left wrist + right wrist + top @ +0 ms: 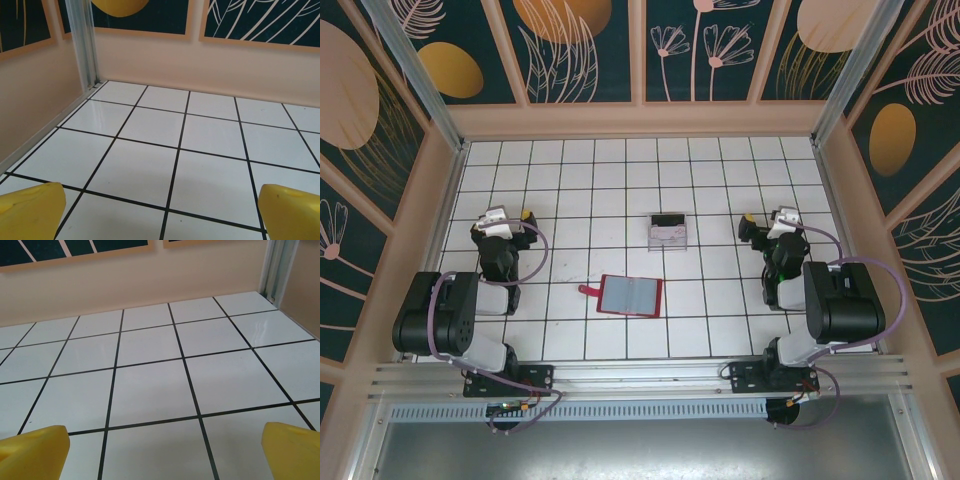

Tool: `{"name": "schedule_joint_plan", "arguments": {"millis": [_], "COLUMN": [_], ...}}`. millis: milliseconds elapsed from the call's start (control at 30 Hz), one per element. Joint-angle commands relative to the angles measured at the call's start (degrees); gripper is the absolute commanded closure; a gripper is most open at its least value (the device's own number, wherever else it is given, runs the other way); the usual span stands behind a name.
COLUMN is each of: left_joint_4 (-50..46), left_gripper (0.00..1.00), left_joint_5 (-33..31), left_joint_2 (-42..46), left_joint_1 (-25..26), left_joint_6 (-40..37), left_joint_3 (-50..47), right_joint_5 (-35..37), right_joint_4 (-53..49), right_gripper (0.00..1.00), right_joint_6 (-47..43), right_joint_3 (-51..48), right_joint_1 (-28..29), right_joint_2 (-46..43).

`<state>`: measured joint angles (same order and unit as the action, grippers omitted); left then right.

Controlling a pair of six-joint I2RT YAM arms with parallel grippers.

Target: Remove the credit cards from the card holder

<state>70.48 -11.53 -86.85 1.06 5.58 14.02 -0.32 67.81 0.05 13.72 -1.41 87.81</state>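
Observation:
The card holder, a red wallet, lies open and flat on the tiled table near the middle front. Its greyish sleeves face up and its red strap tab points left. I cannot make out any credit cards in the sleeves from here. My left gripper rests at the left, far from the wallet, open with nothing in it. In the left wrist view the left gripper has yellow fingertips spread wide over bare tiles. My right gripper rests at the right, also open, and in its wrist view the right gripper is empty.
A small clear box sits behind the wallet, black at its far end and pale pinkish in front; I cannot tell if those are cards. Peach walls enclose the table on three sides. A metal post stands in the far left corner.

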Motion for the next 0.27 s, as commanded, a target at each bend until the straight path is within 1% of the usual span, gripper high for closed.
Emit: {"name": "schedule_joint_plan", "arguments": {"millis": [0,233], "left_joint_4": [2.65,2.82], "left_gripper": [0.01,0.02], "left_joint_5": [1.07,1.07], "left_joint_2": [-0.26,-0.19], "left_joint_1": [-0.24,-0.27], "left_joint_6": [-0.83,-0.74], "left_joint_3": [-0.57,-0.74], "right_joint_5": [-0.47,-0.93], "right_joint_4": [3.29,3.29], "right_gripper": [0.01,0.01], "right_joint_6": [0.66,0.69], "right_joint_3": [-0.13,-0.10], "right_joint_1": [-0.40,-0.59], "right_joint_2": [0.34,0.38]}}
